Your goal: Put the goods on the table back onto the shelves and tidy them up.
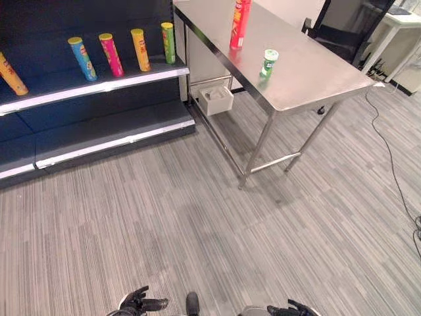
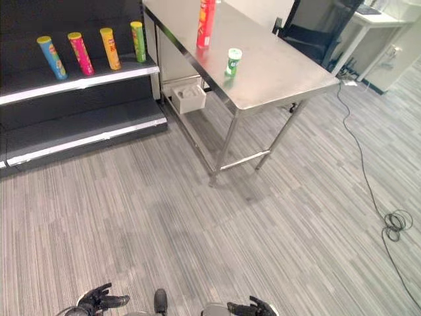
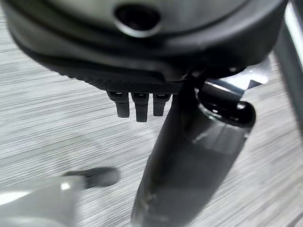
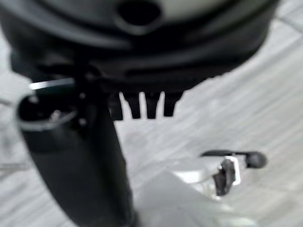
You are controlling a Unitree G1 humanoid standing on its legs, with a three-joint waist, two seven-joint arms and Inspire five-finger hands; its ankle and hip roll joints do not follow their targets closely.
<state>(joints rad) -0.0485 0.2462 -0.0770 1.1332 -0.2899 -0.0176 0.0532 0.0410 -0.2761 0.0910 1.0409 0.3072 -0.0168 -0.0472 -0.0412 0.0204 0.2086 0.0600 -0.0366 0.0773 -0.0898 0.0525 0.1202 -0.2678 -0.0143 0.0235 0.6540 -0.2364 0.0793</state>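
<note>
Both robot hands, left (image 1: pixel 141 303) and right (image 1: pixel 289 309), are hanging spread and empty, well apart from the steel bench (image 1: pixel 316 82). Approach should be squaring to the bench edge before reaching for the short green canister (image 1: pixel 268 63), the nearer item beside the tall red tube (image 1: pixel 239 24).

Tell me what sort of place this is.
Probably a mock shop set up in an office or lab: a dark retail shelf holds a row of snack tubes, beside a steel table, with grey carpet and an office chair behind.

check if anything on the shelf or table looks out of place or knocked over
Nothing is spilled or toppled. Two goods are off the shelves: a tall red can and a short green can stand upright on the steel table. On the upper shelf the colored cans stand spaced in a row. Both hands hang low, empty.
</note>
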